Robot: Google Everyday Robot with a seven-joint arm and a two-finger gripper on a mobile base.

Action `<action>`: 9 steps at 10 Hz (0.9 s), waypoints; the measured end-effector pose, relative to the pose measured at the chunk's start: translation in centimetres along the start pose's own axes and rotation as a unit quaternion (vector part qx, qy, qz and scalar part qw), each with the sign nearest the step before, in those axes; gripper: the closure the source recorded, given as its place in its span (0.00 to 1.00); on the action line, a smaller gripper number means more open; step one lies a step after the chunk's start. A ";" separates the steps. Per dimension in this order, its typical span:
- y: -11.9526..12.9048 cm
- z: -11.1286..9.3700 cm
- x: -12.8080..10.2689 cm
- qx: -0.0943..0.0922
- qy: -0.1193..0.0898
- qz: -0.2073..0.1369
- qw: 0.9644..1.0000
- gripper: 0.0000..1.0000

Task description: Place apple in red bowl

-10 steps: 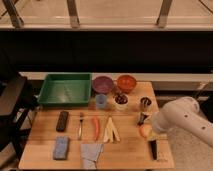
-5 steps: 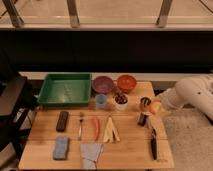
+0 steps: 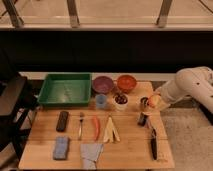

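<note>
My gripper is empty above the right side of the wooden table (image 3: 130, 150). The gripper is shut, and my white arm (image 3: 187, 87) reaches in from the right. The red bowl (image 3: 126, 82) stands at the back of the table, to the left of and behind the gripper, next to the purple bowl (image 3: 103, 84). The gripper is apart from the red bowl.
A green tray (image 3: 65, 90) is at the back left. A blue cup (image 3: 101, 101) and a white cup (image 3: 120, 101) stand in front of the bowls. A remote (image 3: 62, 120), fork (image 3: 80, 125), chili (image 3: 96, 127), banana peel (image 3: 111, 130), sponge (image 3: 61, 147), cloth (image 3: 91, 150) and black tool (image 3: 154, 145) lie in front.
My gripper has risen and moved from the front right of the table toward the back. Everything else on the table has stayed put.
</note>
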 end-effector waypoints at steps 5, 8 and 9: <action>-4.0 -1.8 -1.1 0.050 0.001 -0.018 0.999 1.00; -10.0 -0.4 -2.7 0.061 -0.021 -0.036 0.997 0.96; -11.2 0.1 -3.3 0.061 -0.028 -0.040 0.997 0.90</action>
